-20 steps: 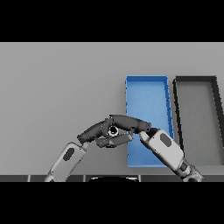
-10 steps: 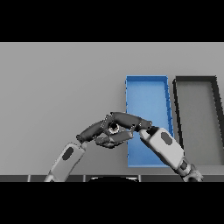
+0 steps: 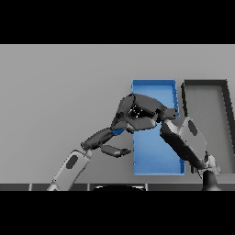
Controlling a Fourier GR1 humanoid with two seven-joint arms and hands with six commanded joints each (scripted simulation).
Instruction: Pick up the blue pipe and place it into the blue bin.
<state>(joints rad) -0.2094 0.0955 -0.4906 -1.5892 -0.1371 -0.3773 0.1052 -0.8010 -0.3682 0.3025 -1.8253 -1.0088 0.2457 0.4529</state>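
Looks like a bare test bench setup, nothing homey about it. A plain grey table is seen, with a blue bin and a dark bin set side by side on it.

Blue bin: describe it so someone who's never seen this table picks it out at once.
On the grey table, look right of centre, where two long open trays lie side by side. The blue bin is the left one, partly under the right hand. Its neighbour, the dark grey bin, has the same shape; only colour separates them.
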